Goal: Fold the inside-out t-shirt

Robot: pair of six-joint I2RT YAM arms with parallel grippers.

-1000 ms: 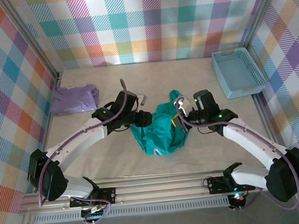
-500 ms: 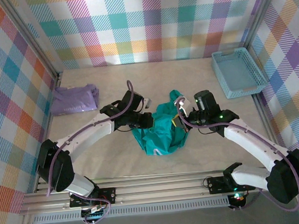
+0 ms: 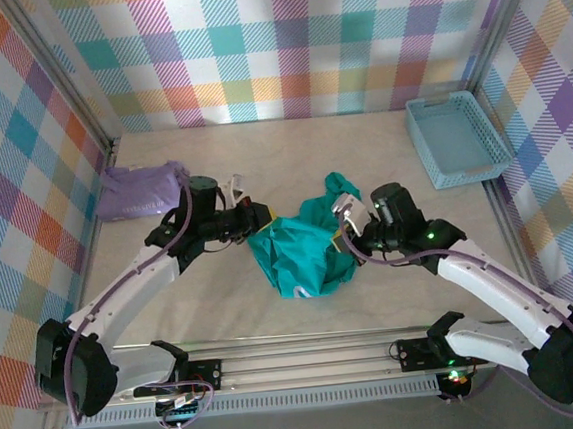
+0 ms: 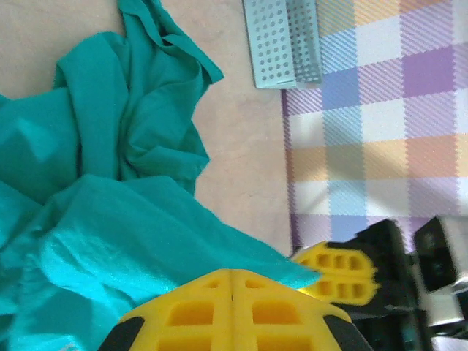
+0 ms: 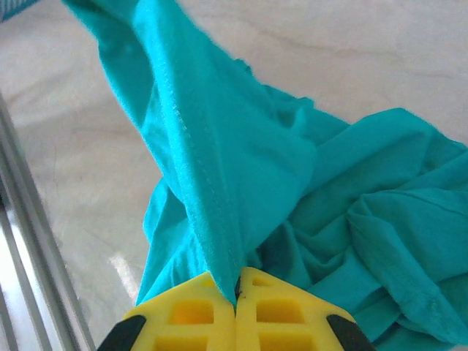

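Observation:
The teal-green inside-out t-shirt (image 3: 295, 254) lies crumpled on the table between my two arms. My left gripper (image 3: 258, 216) is at the shirt's upper left edge. In the left wrist view its yellow fingers (image 4: 230, 276) are shut, with a flat sheet of the shirt (image 4: 110, 241) stretched from their tips. My right gripper (image 3: 342, 235) is at the shirt's right side. It (image 5: 235, 284) is shut on a seamed fold of the shirt (image 5: 219, 168), which rises from the jaws. The right gripper's yellow fingers (image 4: 334, 271) also show at the sheet's far corner.
A pale lavender garment (image 3: 142, 190) lies at the left wall. A light blue perforated basket (image 3: 458, 139) stands at the back right, also seen as the basket (image 4: 284, 40). Checked walls close in the table, and a metal rail (image 3: 308, 348) runs along the near edge.
My left arm has risen a little and shut its gripper on the shirt's upper left edge. The right gripper has stayed nearly in place, still holding its fold.

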